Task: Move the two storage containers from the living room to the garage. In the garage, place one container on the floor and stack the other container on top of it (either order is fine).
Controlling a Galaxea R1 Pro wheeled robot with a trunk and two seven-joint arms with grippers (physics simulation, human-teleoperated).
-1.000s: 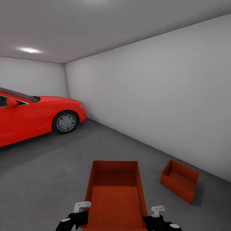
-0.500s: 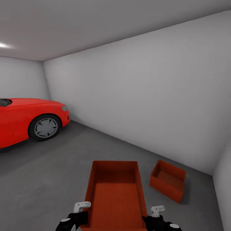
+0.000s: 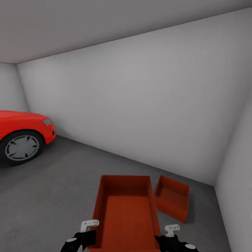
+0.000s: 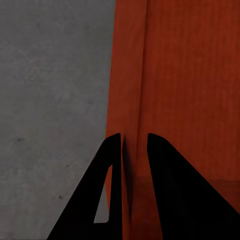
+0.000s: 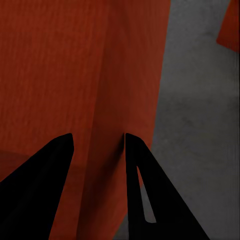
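Storage container [image 3: 126, 213] carried over garage floor [image 3: 52, 196], left pincer [image 4: 134, 142] & right pincer [image 5: 99, 145] each clamping a long side wall; second container [image 3: 172, 197] on floor nearby; looks stiff, light, rim-grip suits

Matt, finely ribbed orange-red containers [image 3: 127, 213]; rough mottled concrete floor [image 3: 52, 189]; glossy red car [image 3: 21, 129].

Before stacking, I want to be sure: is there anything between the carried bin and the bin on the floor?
Nothing visible. The carried bin sits just left of the floor bin, with bare concrete floor around.
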